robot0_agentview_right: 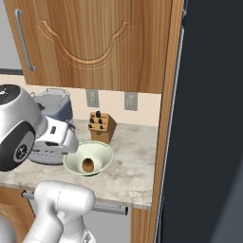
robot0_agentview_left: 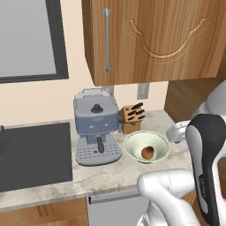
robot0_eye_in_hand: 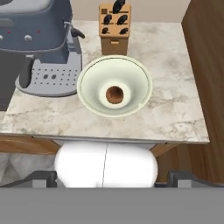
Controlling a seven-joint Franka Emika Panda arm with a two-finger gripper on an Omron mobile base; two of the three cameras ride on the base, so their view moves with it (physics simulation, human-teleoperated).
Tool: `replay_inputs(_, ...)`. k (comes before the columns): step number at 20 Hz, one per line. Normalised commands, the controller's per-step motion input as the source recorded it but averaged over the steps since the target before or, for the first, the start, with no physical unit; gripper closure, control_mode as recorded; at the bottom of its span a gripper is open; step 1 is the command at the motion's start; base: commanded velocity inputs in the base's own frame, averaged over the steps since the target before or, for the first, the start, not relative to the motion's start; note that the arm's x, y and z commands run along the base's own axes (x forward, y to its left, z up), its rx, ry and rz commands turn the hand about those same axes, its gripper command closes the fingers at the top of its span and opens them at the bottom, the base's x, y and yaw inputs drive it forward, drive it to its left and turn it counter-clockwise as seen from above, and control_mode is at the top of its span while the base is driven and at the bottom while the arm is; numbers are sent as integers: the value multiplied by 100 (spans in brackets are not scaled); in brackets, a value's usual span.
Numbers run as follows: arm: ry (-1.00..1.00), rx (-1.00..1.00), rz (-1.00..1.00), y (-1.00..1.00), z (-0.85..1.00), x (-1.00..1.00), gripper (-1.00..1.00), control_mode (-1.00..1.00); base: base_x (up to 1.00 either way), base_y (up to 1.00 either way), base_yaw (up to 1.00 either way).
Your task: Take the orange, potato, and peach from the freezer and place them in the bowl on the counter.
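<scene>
The dull brown, matte roundish potato point(robot0_eye_in_hand: 114, 94) sits at the bottom of the wide pale green-white bowl point(robot0_eye_in_hand: 92, 74) on the marble counter point(robot0_eye_in_hand: 175, 105), right of the grey-blue espresso machine point(robot0_eye_in_hand: 41, 48) and nearer than the wooden knife block point(robot0_eye_in_hand: 115, 33). The gripper point(robot0_eye_in_hand: 111, 177) hangs back from the bowl, jaws spread wide, empty; its fingertips point(robot0_eye_in_hand: 41, 177) are cut off low. The dark freezer point(robot0_agentview_right: 209, 142) stands at the right, its inside hidden.

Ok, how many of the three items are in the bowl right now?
1: the potato sits at the bottom centre of the bowl. The bowl's inside is fully in view, so nothing else is hidden there.
</scene>
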Motion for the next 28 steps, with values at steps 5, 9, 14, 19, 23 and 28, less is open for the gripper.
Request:
replay_inputs(5, -3, 0, 0, 0, 0, -25, -100, -100, 0, 0, 0)
replay_inputs(9, -2, 0, 0, 0, 0, -21, -100, -100, 0, 0, 0)
replay_inputs(14, 0, 0, 0, 0, 0, -2, -100, 100, -19, -3, -2)
replay_inputs(19, 0, 0, 0, 0, 0, 0, -100, 100, -90, 3, -1)
replay_inputs(23, 0, 0, 0, 0, 0, 0, -100, 100, -100, 30, 0)
replay_inputs(28, 0, 0, 0, 0, 0, 0, -100, 100, -100, 30, 0)
